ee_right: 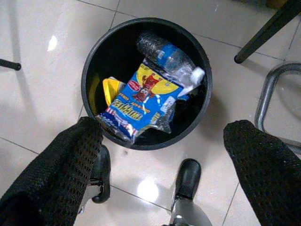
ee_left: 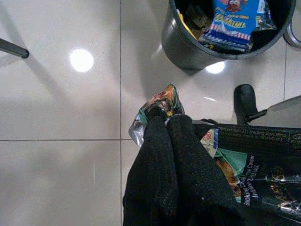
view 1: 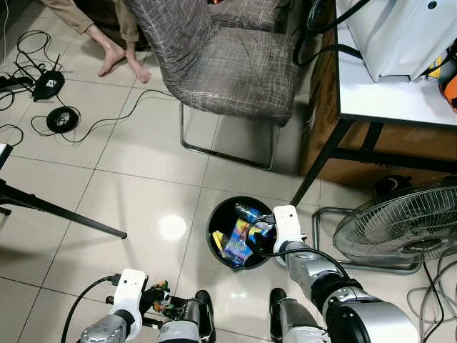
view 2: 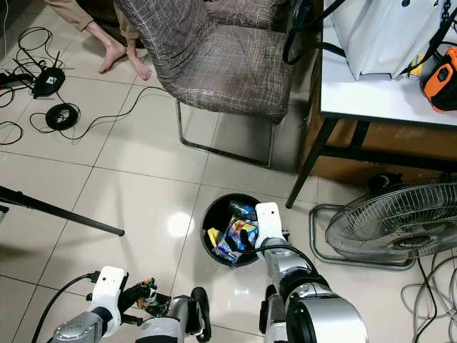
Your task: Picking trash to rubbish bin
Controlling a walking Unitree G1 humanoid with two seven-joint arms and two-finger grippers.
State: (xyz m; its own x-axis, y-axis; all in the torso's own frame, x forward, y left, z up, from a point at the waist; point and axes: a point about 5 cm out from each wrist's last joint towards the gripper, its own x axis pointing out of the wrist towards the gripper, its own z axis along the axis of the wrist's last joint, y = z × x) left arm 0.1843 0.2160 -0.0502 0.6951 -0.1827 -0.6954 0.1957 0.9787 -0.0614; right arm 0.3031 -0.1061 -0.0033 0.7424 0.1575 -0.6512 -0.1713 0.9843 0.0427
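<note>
Glossy cream tiled floor (view 1: 136, 179) carries all items observed; a grey patterned fabric chair on a chrome tube frame (view 1: 221, 64) stands at the far side, with a white-topped wooden desk on black legs (view 1: 385, 100) to the robot's right and a round wire-caged floor fan (view 1: 403, 229) lying below it. A person's bare feet (view 1: 125, 61) rest on the tiles beside the chair, near black coiled cables (view 1: 61, 118). The round black plastic rubbish bin (ee_right: 89, 70) stands directly ahead of the robot, between the chair and the robot's feet. Inside it lie a blue and yellow snack packet (ee_right: 141, 101), a clear plastic bottle with a blue label (ee_right: 167, 59) resting against the far inner wall, and a yellow wrapper (ee_right: 110, 89) beside the packet. The right gripper (ee_right: 164, 165) hangs above the near rim of the bin with its two black fingers spread wide apart and nothing between them; the blue packet is in the bin under its fingers. The left gripper (ee_left: 162, 115) is low at the robot's left, near the bin but short of it, fingers pressed together on a crumpled colourful foil wrapper (ee_left: 162, 99), which protrudes past the fingertips, with further dark printed packaging (ee_left: 254, 174) bunched beside the fingers
</note>
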